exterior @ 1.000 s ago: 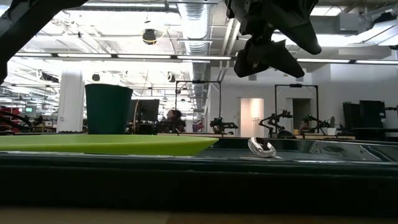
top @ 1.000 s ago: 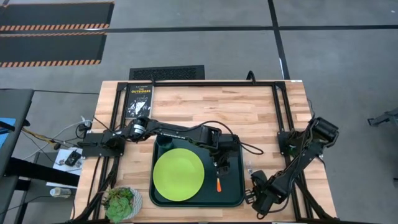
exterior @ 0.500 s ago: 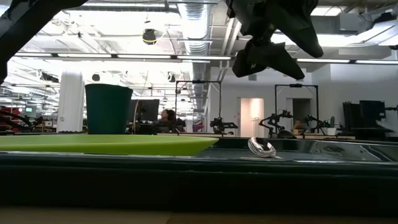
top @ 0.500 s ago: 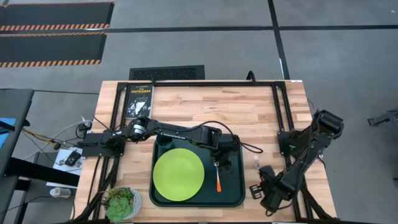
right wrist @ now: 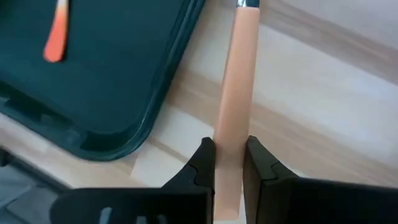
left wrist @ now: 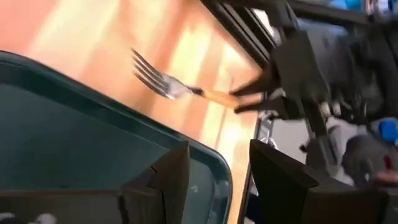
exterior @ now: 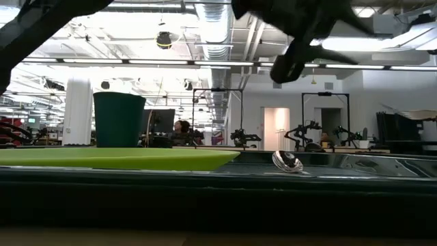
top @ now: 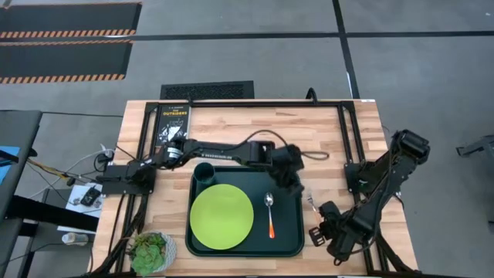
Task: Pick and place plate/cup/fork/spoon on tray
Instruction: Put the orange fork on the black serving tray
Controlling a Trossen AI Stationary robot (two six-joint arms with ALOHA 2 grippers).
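From above, you see the tray (top: pixel 289 239) low in the centre of the frame on the table (top: pixel 324 131), with the plate (top: pixel 221 217) filling its left half, the cup (top: pixel 204 171) in its upper left corner, and the spoon (top: pixel 270 215) lying lengthwise to the right of the plate, red-orange handle pointing down the frame. Your left gripper (top: pixel 292 182) hangs over the tray's upper right corner. Your right gripper (top: pixel 319 218) sits just right of the tray, holding the fork (top: pixel 311 204), which hangs above the wood beside the rim.

At table height, the plate (exterior: pixel 116 158) stretches across the left, the cup (exterior: pixel 119 119) stands behind it, and the spoon (exterior: pixel 287 162) bowl glints right of centre.

On the left wrist view, your fingers (left wrist: pixel 168 180) are spread, nothing between them; the fork (left wrist: pixel 165 84) tines hang in the air past the tray (left wrist: pixel 93 118) rim.

On the right wrist view, your fingers (right wrist: pixel 204 163) pinch the fork (right wrist: pixel 239 93) handle, off the tray (right wrist: pixel 124 93), the spoon (right wrist: pixel 57 28) handle at upper left.
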